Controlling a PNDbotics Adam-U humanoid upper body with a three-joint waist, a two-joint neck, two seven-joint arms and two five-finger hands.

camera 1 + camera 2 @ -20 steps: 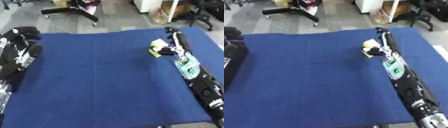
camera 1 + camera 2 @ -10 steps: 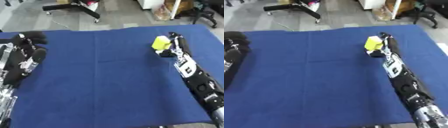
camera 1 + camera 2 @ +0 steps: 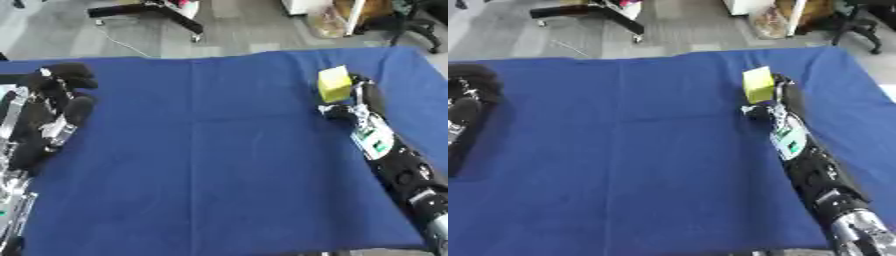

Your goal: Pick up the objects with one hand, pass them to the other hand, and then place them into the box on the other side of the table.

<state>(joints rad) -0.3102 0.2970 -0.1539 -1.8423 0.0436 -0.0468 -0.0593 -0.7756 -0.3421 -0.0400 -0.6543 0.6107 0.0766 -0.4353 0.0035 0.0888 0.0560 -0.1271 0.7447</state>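
Note:
A small yellow block [image 3: 333,83] is held at the right side of the blue table [image 3: 210,150]. My right hand [image 3: 357,99] is shut on it, fingers behind the block and thumb below it, with the black forearm [image 3: 815,170] running back to the lower right corner. My left hand [image 3: 54,102] is raised at the left edge, black fingers up and slightly bent, holding nothing. In the right eye view only part of this left hand [image 3: 465,100] shows. No box shows in either view.
Beyond the table's far edge lies grey floor with a black chair base [image 3: 157,9] at the top and a brown bag-like thing [image 3: 337,20] at the top right. A white edge [image 3: 888,90] shows past the table's right side.
The whole picture has shifted, so the camera moved. The yellow block has come down in my right hand. My left hand has come further into the left eye view.

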